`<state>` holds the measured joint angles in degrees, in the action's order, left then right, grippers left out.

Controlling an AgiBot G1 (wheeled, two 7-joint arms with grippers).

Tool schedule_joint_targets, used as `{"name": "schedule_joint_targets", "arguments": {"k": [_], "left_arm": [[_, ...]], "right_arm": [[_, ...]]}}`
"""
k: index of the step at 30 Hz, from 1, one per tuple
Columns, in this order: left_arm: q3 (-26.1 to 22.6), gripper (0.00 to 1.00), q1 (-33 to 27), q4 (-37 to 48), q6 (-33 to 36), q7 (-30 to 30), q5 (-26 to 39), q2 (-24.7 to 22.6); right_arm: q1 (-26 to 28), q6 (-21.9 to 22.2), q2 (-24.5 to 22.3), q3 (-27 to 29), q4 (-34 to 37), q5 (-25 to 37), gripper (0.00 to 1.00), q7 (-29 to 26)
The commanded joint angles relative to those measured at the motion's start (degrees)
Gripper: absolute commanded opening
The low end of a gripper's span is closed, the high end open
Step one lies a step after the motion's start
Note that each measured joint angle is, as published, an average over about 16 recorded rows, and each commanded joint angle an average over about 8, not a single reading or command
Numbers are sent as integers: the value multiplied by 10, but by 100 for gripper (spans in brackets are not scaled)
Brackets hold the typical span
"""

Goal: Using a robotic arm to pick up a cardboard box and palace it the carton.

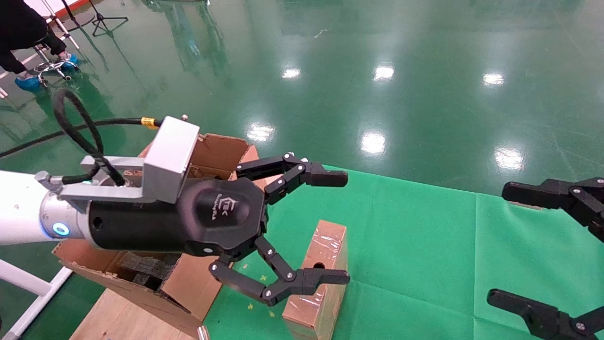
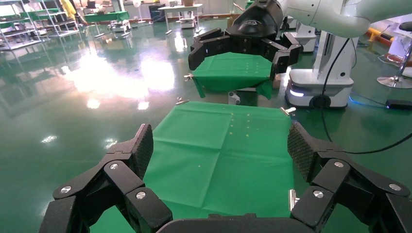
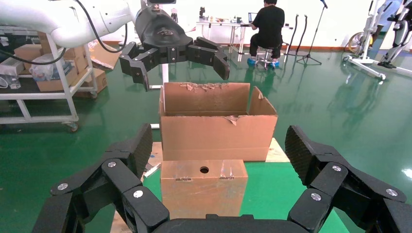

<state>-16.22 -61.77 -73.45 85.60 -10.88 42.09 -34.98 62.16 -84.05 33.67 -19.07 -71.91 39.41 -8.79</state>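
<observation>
**Already spread, the left hand hangs over the taped box**

Clearly the left hand (image 1: 337,226) is set up for a grasp not yet made: its black fingers (image 1: 325,178) are spread wide and pinch nothing. In the head view it hangs above the cardboard box (image 1: 318,278), which lies on the green cloth of the worktop (image 1: 424,245) with its round hole showing. The wide spread looks meant to let the fingers pass either side of the narrow box. In the left wrist view only cloth and floor show between the pads, so the hand does not yet look to be pointed down at the box.

The carton (image 1: 188,288) stands just beside the box on the robot's left, its torn flaps open and dark foam (image 1: 144,269) visible inside. That closeness suggests a short carry once the box is lifted. The open top faces up, so a drop from above should do.

The right hand (image 1: 542,245) waits well apart at the right edge of the worktop, also spread and holding nothing. Its wrist camera faces the box with the carton behind it.

A seated person (image 3: 267,26) is far off on the floor.
</observation>
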Motion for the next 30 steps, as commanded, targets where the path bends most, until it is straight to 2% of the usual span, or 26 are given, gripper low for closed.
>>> {"name": "schedule_joint_targets", "arguments": {"k": [1,13,14,18,21,22,26,30], "left_arm": [[0,100,0,0,0,0,0,0],[0,100,0,0,0,0,0,0],[0,100,0,0,0,0,0,0],[-1,100,0,0,0,0,4,2],[-7,100,-3,-4,-5,-4,29,13],[-11,100,-5,-5,-8,-8,41,18],[-28,100,-22,-19,-23,-29,101,33],[-43,100,-47,-34,-34,-42,139,30]], "right_arm": [[0,0,0,0,0,0,100,0],[0,0,0,0,0,0,100,0],[0,0,0,0,0,0,90,0],[0,0,0,0,0,0,40,0],[0,0,0,0,0,0,3,0],[0,0,0,0,0,0,0,0],[0,0,0,0,0,0,0,0],[0,0,0,0,0,0,0,0]]}}
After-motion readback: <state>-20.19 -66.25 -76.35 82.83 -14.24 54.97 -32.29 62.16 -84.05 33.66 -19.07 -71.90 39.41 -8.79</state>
